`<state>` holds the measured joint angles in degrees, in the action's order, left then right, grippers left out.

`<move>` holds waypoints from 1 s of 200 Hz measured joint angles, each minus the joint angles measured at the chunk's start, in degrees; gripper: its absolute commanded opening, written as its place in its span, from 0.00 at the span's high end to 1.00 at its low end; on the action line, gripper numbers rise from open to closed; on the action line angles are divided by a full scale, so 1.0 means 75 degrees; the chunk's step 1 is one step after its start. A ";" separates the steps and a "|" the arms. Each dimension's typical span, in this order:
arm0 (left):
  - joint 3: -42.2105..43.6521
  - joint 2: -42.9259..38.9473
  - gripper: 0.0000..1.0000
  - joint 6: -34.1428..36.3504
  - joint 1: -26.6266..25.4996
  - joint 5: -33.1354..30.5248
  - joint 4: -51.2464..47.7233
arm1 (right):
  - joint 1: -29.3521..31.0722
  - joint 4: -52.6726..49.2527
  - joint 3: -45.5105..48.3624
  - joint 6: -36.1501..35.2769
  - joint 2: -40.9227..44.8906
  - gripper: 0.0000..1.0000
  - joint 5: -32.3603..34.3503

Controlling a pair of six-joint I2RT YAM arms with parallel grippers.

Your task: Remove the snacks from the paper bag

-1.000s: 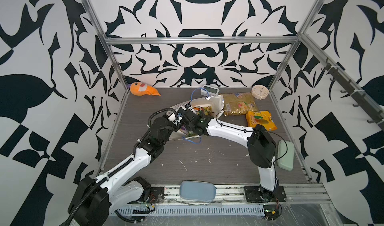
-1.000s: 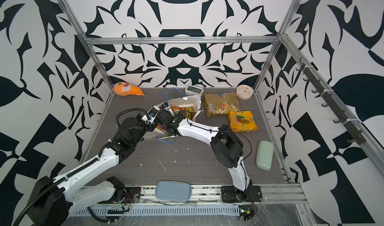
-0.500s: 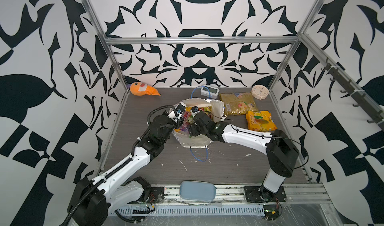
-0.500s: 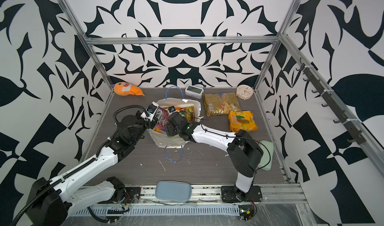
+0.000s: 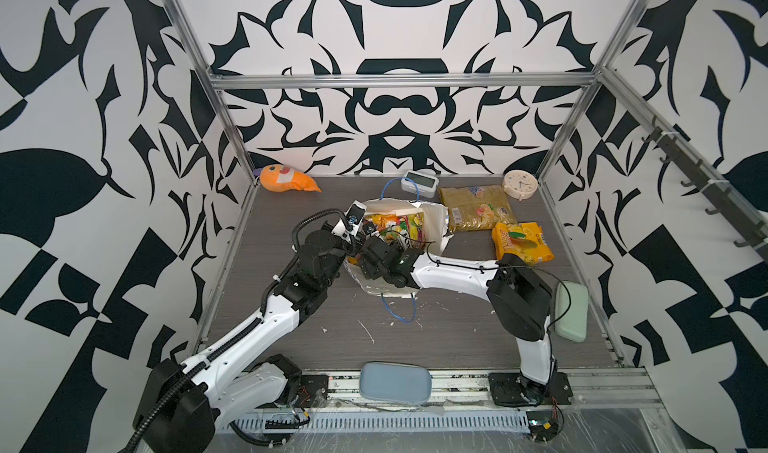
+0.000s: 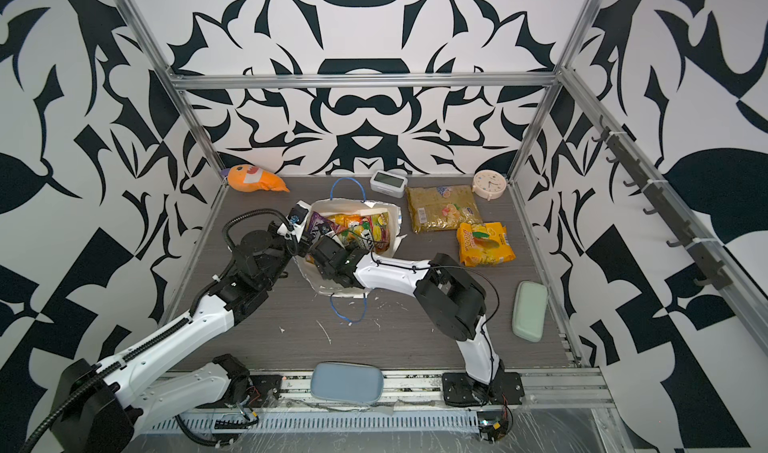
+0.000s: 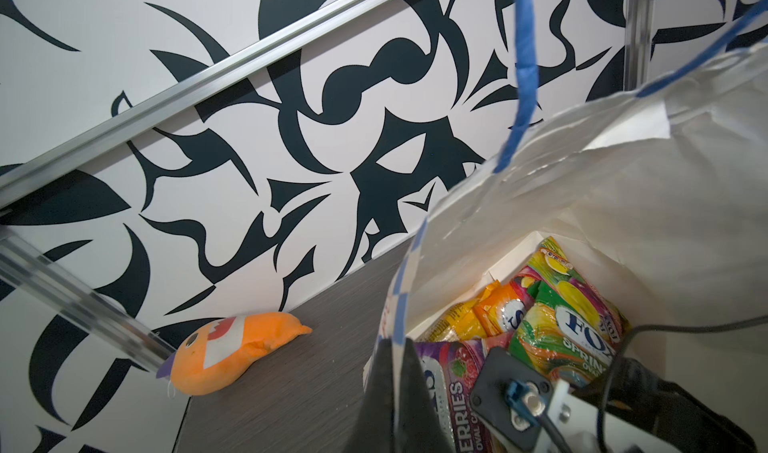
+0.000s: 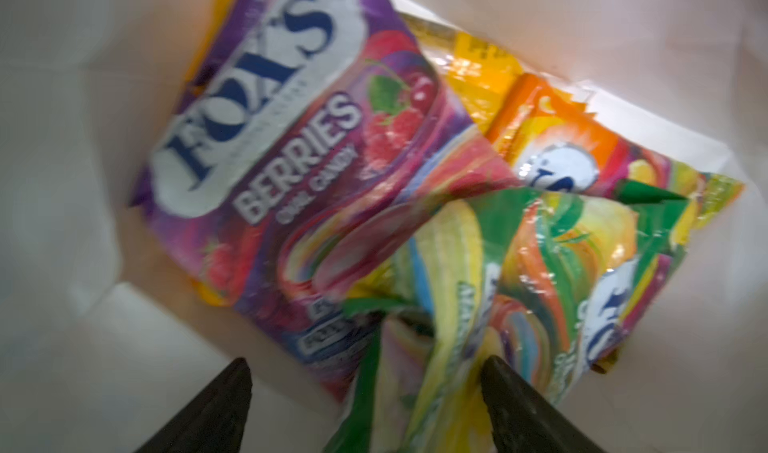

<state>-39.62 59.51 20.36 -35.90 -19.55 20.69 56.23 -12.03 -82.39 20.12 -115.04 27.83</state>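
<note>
The paper bag, newly drawn forward and open at the centre of a top view, is being held by the left gripper clamped on its rim, while the right gripper, jaws apart, is reaching inside over the green-yellow packet, so another removal looks imminent.

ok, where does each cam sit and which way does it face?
Top views: high at the front, looking down and back over the table; left arm and right arm whole, bag mid-table.
Left wrist: at the bag's rim, facing the back wall and toy; left gripper shut on the rim.
Right wrist: inside the bag, looking down at snacks; right gripper open over the green packet.
Shared: both wrist views show the purple packet.
</note>
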 measured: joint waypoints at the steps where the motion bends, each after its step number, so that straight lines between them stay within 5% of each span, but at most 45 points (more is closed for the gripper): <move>1: -0.0003 -0.0003 1.00 0.0000 0.0000 -0.0003 -0.0009 | 0.0000 -0.0006 -0.0015 0.0017 -0.0020 0.10 0.0029; 48: 0.0012 -0.0055 1.00 -0.0061 -0.0012 0.0064 -0.0050 | -0.0032 -0.0358 -0.0597 0.0338 -0.0548 0.12 0.1300; 135: 0.0087 -0.0178 1.00 0.0064 -0.0012 0.0061 -0.0070 | -0.0213 -0.0737 -0.0731 0.0694 -0.0664 0.42 0.2142; 200: 0.0160 -0.0224 1.00 0.0251 -0.0012 0.0044 -0.0032 | -0.0408 -0.0831 -0.0679 0.0758 -0.0542 0.30 0.2375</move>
<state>-38.41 57.82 22.24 -35.99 -19.22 20.45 53.17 -18.26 -87.48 25.80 -119.11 45.65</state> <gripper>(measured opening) 0.038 0.703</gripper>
